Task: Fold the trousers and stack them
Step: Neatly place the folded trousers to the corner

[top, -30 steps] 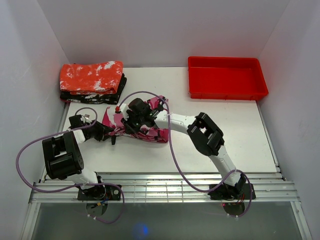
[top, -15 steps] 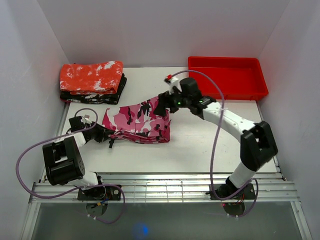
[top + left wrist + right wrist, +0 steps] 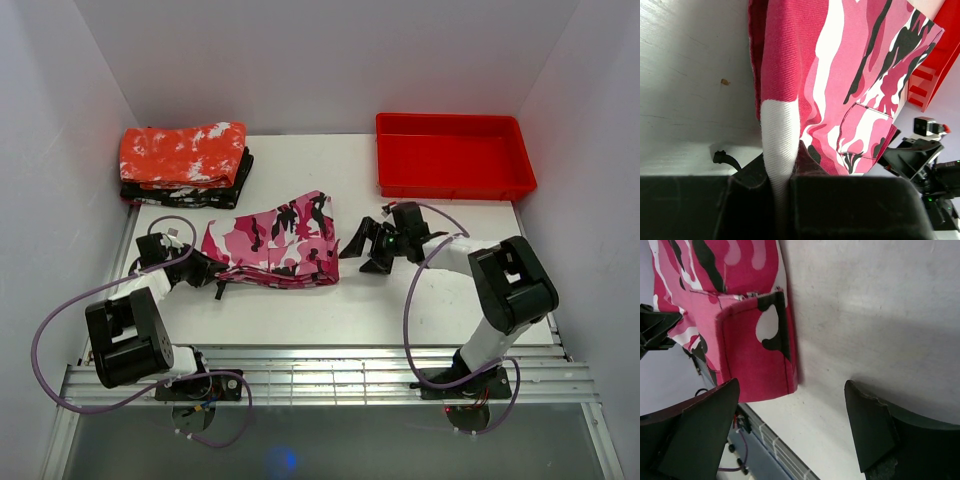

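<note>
One edge of the folded pink camouflage trousers (image 3: 275, 245) sits clamped in the left gripper (image 3: 781, 187), probably anchoring them; just beside, the right gripper (image 3: 362, 248) gapes empty

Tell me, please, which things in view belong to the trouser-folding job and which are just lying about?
Belonging to the job: the pink camouflage cloth trousers; the left gripper, shut on their edge; the right gripper, open beside them; the folded red cloth with white speckles; the folded black cloth under it.
Lying about: the red plastic tray.
</note>
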{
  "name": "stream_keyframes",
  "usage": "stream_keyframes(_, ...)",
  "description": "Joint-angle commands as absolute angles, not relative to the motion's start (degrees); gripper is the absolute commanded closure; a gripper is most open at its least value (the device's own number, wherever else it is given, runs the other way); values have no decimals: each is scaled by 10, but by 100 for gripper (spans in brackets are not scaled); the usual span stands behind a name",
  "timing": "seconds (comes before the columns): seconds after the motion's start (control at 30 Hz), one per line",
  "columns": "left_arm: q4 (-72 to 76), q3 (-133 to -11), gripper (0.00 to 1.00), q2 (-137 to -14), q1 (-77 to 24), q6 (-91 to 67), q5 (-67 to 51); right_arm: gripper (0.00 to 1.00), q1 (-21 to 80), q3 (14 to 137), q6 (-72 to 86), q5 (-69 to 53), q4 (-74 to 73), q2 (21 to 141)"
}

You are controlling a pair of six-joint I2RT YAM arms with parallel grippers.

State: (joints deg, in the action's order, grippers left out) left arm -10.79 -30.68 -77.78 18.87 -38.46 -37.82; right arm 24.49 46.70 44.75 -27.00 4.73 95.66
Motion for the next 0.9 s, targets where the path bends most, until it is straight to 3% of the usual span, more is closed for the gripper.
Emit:
stream_keyframes(0.0, -110, -306, 100, -754, 187, -370, -369, 10, 261, 421, 557, -316, 164, 975)
stream_keyframes(0.27, -112, -311, 100, -765, 187, -370, -369, 0, 300, 415, 595, -309, 280, 1052)
stream_keyframes(0.47, -126, -324, 100, -771, 187, -362, -365, 16, 314, 428, 606, -309, 310, 1095)
stream_keyframes(0.57, -134, -332, 100, -768, 187, -346, -358, 35, 314, 430, 599, -307, 308, 1089)
stream_keyframes(0.6, -140, -337, 100, -767, 186, -331, -352, 50, 314, 428, 596, -304, 306, 1076)
stream_keyframes(0.7, -174, -357, 100, -768, 186, -305, -328, 69, 314, 440, 557, -298, 264, 1050)
stream_keyframes(0.87, -219, -381, 100, -744, 167, -221, -305, 92, 316, 490, 472, -293, 165, 1022)
